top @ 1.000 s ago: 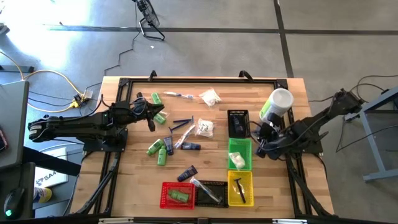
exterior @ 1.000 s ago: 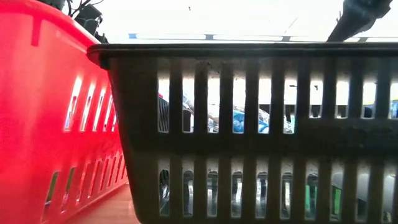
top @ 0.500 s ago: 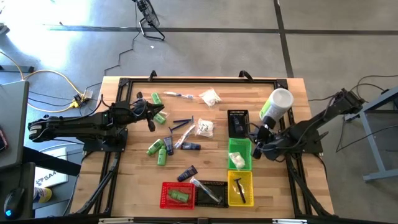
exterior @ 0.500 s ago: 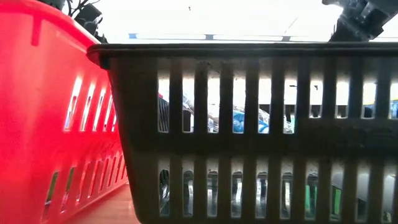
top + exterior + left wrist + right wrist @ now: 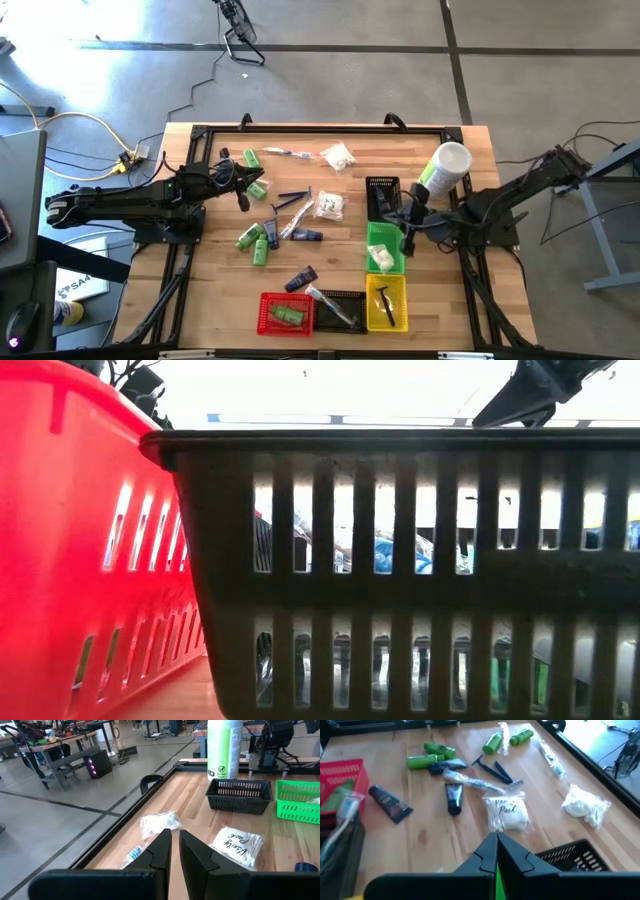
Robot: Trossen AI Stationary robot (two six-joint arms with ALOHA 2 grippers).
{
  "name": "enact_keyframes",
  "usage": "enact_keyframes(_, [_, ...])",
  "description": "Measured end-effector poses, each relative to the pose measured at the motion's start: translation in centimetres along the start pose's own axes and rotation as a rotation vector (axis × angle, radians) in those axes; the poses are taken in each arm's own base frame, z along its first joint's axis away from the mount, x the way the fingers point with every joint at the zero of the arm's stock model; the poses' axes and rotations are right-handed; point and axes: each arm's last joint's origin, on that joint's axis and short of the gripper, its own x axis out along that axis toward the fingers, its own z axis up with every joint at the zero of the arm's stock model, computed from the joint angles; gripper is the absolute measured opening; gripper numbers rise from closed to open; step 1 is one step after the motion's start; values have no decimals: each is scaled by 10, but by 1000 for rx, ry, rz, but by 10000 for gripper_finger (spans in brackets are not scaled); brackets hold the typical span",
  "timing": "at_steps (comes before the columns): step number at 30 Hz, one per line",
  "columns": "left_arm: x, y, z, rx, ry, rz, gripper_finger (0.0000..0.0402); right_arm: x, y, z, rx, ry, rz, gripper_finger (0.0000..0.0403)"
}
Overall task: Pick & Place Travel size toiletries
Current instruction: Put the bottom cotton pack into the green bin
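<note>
Wood-slatted tabletop (image 5: 330,190) fills the middle of the high view, grey floor all round it. At centre-right of that frame the right gripper (image 5: 407,215) hangs over the seam between the black basket (image 5: 383,196) and the green basket (image 5: 385,247); its fingers (image 5: 490,851) are pressed together with nothing between them. The left gripper (image 5: 243,196) sits at centre-left among the green bottles (image 5: 252,160), its fingers (image 5: 162,851) nearly touching and also empty. Outward from the right fingers, the nearest loose toiletries are the white packet (image 5: 506,812), the dark tube (image 5: 453,798) and the razors (image 5: 495,770), scattered mid-frame in the high view; more green bottles (image 5: 252,243) lie lower left of them. The likely trouble, as I judge it, is the reach: crossing toward the pile, the right arm could clip the black basket's rim or the tall white-and-green bottle (image 5: 441,168) just beside it and tip it. Closed fingers lowered onto the soft packet would only push it, and the crowded razors and tube invite a grasp of two things together.
</note>
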Motion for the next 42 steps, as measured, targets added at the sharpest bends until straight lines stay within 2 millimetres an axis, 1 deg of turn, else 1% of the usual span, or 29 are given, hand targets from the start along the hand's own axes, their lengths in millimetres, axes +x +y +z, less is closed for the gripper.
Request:
enact_keyframes(6, [0, 0, 0, 0, 0, 0, 30, 13, -6, 6, 2, -9, -20, 2])
enact_keyframes(12, [0, 0, 0, 0, -1, 0, 30, 30, -6, 14, 17, -32, 36, 2])
enact_keyframes(15, [0, 0, 0, 0, -1, 0, 30, 40, -5, 17, -17, -43, 67, 2])
enact_keyframes(18, [0, 0, 0, 0, 0, 0, 30, 47, -5, 17, -49, -46, 58, 2])
enact_keyframes(23, [0, 0, 0, 0, -1, -1, 30, 50, -9, 18, -39, -39, 43, 2])
enact_keyframes(27, [0, 0, 0, 0, -1, -1, 30, 52, -12, 21, -13, -39, 118, 2])
enact_keyframes(31, [0, 0, 1, -3, -9, 0, 30, 60, -14, 26, 9, -75, 144, 2])
enact_keyframes(39, [0, 0, 3, -9, -27, -2, 30, 86, -10, 32, -90, -172, 138, 2])
enact_keyframes(42, [0, 0, 3, -9, -28, -1, 30, 96, -9, 34, -85, -218, 133, 2])
